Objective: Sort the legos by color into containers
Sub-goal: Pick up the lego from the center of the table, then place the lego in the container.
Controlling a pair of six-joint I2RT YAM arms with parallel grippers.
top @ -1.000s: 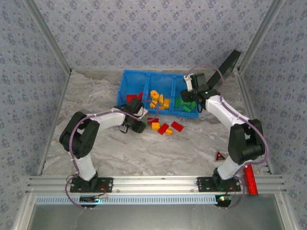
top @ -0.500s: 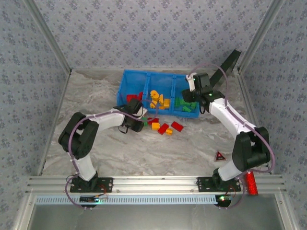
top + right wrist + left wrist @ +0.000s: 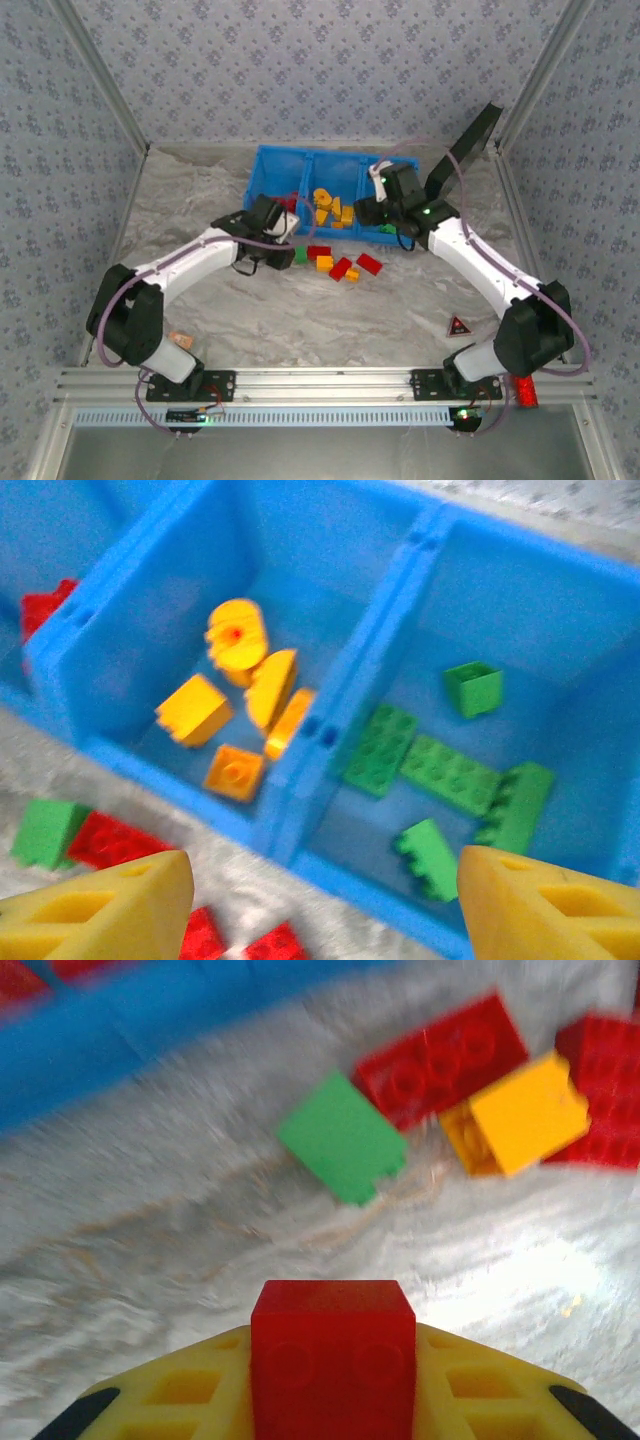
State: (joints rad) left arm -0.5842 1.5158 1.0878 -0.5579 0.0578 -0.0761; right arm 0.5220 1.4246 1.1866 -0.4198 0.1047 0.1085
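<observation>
Right wrist view is showing the blue bin (image 3: pixel 335 670) holding yellow bricks (image 3: pixel 240 710) in its middle compartment, green bricks (image 3: pixel 450 770) in the right one and red bricks (image 3: pixel 45 605) in the left. Right gripper (image 3: pixel 325 870) is hovering over it, fingers spread wide. Left gripper (image 3: pixel 333 1400) is pinching a red brick (image 3: pixel 333 1350) outside the bin, near loose bricks (image 3: pixel 343 1150).

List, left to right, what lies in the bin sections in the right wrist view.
Red bricks → orange bricks → green bricks, one colour to each section of the blue bin.
</observation>
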